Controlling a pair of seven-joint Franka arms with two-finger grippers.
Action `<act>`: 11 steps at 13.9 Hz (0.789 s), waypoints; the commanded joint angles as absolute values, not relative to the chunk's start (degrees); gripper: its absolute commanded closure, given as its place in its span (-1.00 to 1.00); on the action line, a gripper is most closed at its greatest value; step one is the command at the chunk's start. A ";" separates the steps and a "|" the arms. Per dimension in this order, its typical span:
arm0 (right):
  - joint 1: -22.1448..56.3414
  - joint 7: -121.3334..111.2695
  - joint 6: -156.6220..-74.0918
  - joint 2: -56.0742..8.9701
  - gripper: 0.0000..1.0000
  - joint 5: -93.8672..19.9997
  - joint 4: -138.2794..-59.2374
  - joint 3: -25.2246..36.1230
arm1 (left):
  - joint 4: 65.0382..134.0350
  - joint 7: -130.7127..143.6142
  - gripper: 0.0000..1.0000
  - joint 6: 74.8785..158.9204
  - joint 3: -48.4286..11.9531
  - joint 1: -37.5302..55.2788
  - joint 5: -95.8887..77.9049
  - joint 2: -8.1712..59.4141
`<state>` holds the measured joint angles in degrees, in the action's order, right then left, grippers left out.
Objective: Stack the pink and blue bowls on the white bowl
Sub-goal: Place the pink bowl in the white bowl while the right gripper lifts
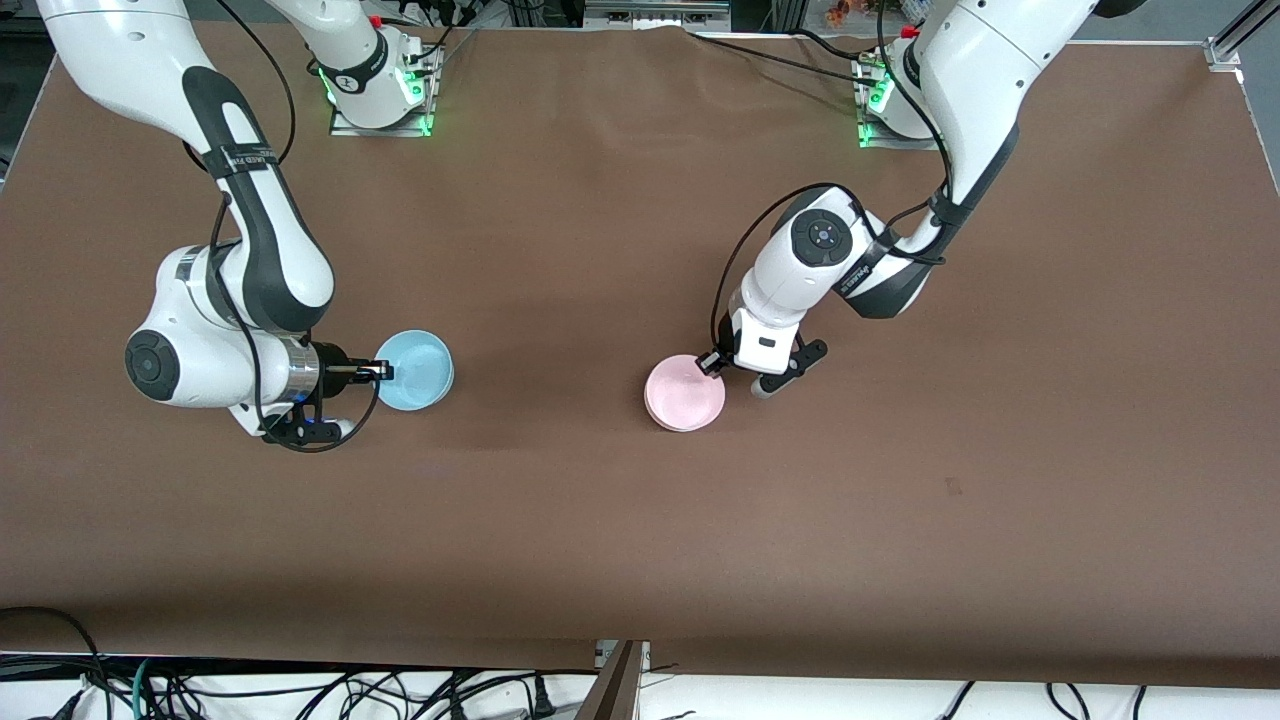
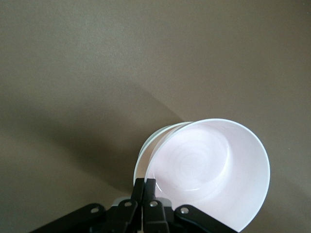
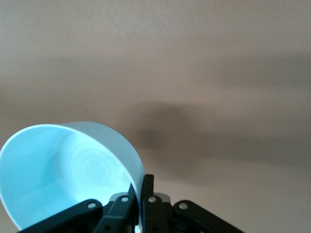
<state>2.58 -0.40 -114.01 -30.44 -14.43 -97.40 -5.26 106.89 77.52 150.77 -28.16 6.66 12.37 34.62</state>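
Jaws of the left gripper (image 1: 717, 362) are pinched shut on the rim of the pink bowl (image 1: 685, 393). That bowl sits in the white bowl (image 2: 146, 148), whose rim peeks out under it, near the middle of the table (image 1: 640, 520). Jaws of the right gripper (image 1: 384, 371) are pinched on the rim of the blue bowl (image 1: 415, 370), toward the right arm's end of the table.

I think the pink bowl is being set in place now. Next, the left jaws should let go and move off. Then the blue bowl must go across and come down straight on top.
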 commanded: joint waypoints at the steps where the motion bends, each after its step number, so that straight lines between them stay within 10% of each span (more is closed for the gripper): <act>1: 2.37 0.18 -112.94 -30.23 1.00 -15.29 -96.33 -5.45 | 105.12 79.01 1.00 150.91 -26.98 7.73 13.97 36.03; 11: 3.60 0.35 -113.38 -30.32 1.00 -15.55 -95.80 -5.45 | 104.77 80.77 1.00 151.88 -26.10 9.84 15.64 37.27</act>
